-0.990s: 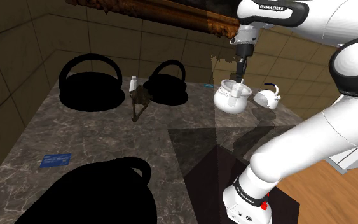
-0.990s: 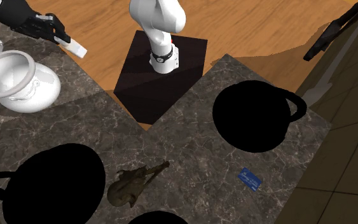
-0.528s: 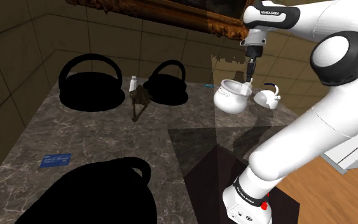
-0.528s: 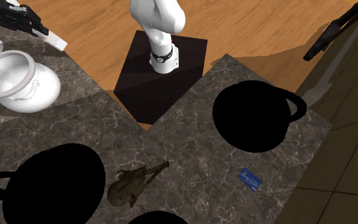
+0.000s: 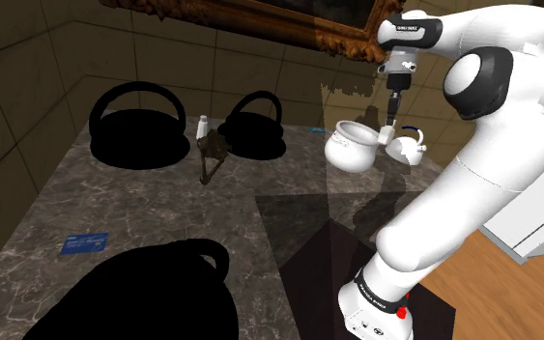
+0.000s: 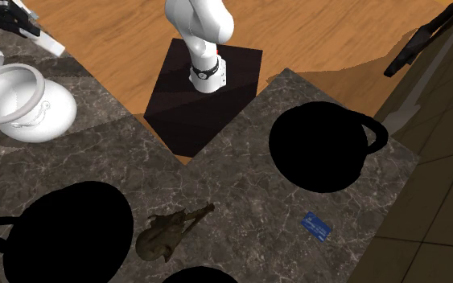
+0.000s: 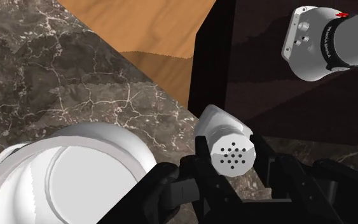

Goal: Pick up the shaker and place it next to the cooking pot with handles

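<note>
My black gripper (image 5: 391,118) is shut on a white shaker (image 5: 386,134) and holds it tilted in the air, just off the rim of a round white pot (image 5: 352,147) with small side handles. In the wrist view the shaker's holed cap (image 7: 233,154) faces the camera, clasped between my fingers (image 7: 199,167), and the pot's open mouth (image 7: 63,175) lies beside it. From the second exterior view the gripper (image 6: 23,20) hangs at the upper left with the shaker (image 6: 52,45) sticking out of it, above the counter edge near the pot (image 6: 19,100).
A white kettle (image 5: 407,148) stands close beside the pot. Three pitch-black handled pots (image 5: 137,126) (image 5: 253,127) (image 5: 149,299) sit on the dark marble counter (image 5: 144,208), with a brown figurine (image 5: 212,155), a small white bottle (image 5: 202,125) and a blue card (image 5: 86,242). The dark stand (image 6: 204,96) adjoins the counter.
The gripper has carried the shaker from above the white pot's mouth towards the shoulder view's right, over the gap between pot and kettle. It stayed shut on the shaker.
</note>
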